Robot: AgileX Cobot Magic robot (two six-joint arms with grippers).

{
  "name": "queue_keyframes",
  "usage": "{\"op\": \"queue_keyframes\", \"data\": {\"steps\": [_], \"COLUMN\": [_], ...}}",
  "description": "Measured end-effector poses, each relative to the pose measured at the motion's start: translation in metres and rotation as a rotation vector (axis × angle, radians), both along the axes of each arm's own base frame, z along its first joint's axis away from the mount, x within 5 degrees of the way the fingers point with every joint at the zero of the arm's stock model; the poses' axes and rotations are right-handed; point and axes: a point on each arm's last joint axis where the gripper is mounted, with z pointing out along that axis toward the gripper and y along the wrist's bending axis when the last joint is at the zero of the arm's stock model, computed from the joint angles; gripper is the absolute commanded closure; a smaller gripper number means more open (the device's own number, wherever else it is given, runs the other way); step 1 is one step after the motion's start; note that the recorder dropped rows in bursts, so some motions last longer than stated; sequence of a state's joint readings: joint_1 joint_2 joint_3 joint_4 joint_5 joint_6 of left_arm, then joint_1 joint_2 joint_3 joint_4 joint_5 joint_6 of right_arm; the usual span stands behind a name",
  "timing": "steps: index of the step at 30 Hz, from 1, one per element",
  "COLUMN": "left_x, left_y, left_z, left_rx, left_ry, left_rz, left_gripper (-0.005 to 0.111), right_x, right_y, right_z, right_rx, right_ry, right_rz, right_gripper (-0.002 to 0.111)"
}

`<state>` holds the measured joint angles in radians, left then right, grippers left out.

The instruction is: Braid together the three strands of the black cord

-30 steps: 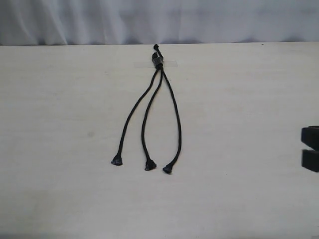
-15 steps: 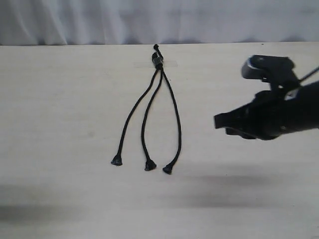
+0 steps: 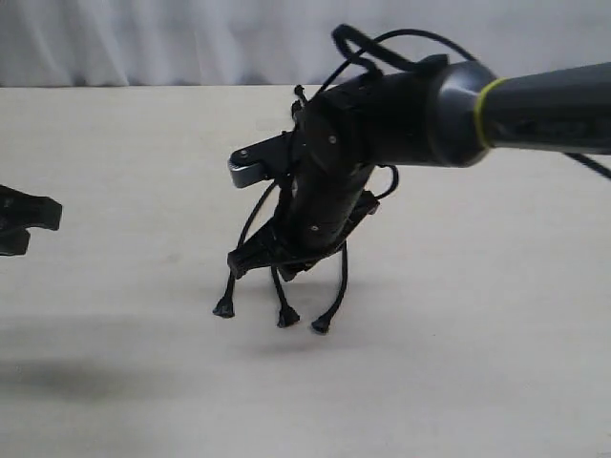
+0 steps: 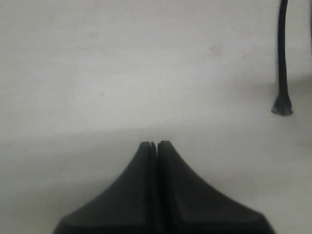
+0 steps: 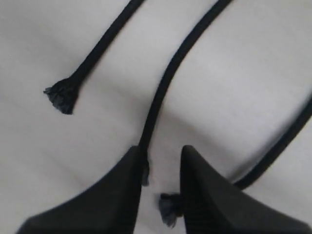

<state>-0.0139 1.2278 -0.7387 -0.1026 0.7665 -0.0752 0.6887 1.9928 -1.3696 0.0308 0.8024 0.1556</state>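
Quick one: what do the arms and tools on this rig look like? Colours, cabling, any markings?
The right arm: glossy black rounded joint housings, a grey tubular link set off by a thin yellow-green ring, and loose black cables looping over the wrist. Both the right tool and left tool have matte black wedge fingers tapering to narrow tips. No lettering visible.

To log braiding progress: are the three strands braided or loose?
Loose: the strands run separately on the table, with their tips apart. The right arm hides their upper part.
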Motion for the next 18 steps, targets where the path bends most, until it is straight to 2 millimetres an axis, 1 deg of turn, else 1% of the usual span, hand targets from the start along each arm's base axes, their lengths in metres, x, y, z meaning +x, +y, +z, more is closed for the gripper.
{"op": "queue_keyframes", "data": {"steps": [2,4,5,8,9,10,11,12,14,15,16,18], "left_x": [0.003,0.005,0.005,0.004,0.004,0.004,0.004,0.004,0.004,0.004,0.004,0.005], "left_y": [-0.006,-0.011,-0.013,-0.013,-0.013,-0.013,-0.013,-0.013,-0.013,-0.013,-0.013,-0.013], "left_z": [-0.001,0.001,0.001,0.001,0.0,0.0,0.0,0.0,0.0,0.0,0.0,0.001], "left_rx": [0.01,0.011,0.011,0.015,0.017,0.018,0.021,0.022,0.026,0.026,0.026,0.026], "left_ry": [0.011,0.007,0.009,0.019,0.019,0.021,0.021,0.021,0.021,0.021,0.018,0.009], "left_rz": [-0.021,-0.038,-0.046,-0.05,-0.05,-0.051,-0.052,-0.053,-0.054,-0.054,-0.054,-0.053], "left_gripper": [0.106,0.106,0.106,0.106,0.106,0.106,0.106,0.106,0.107,0.107,0.107,0.107], "right_x": [0.004,0.008,0.01,0.01,0.009,0.009,0.009,0.009,0.009,0.01,0.01,0.01], "right_y": [0.009,0.017,0.021,0.023,0.023,0.023,0.023,0.023,0.023,0.024,0.027,0.034], "right_z": [-0.006,-0.012,-0.019,-0.035,-0.04,-0.043,-0.046,-0.047,-0.046,-0.042,-0.034,-0.023], "right_rx": [-0.027,-0.039,-0.051,-0.083,-0.095,-0.103,-0.109,-0.111,-0.107,-0.089,-0.036,0.057], "right_ry": [0.012,0.022,0.034,0.066,0.081,0.087,0.091,0.092,0.089,0.082,0.07,0.052], "right_rz": [0.011,0.014,0.003,-0.004,-0.008,-0.008,-0.007,-0.006,-0.008,-0.013,-0.032,-0.054], "right_gripper": [0.07,0.07,0.07,0.07,0.072,0.085,0.095,0.104,0.104,0.104,0.104,0.104]}}
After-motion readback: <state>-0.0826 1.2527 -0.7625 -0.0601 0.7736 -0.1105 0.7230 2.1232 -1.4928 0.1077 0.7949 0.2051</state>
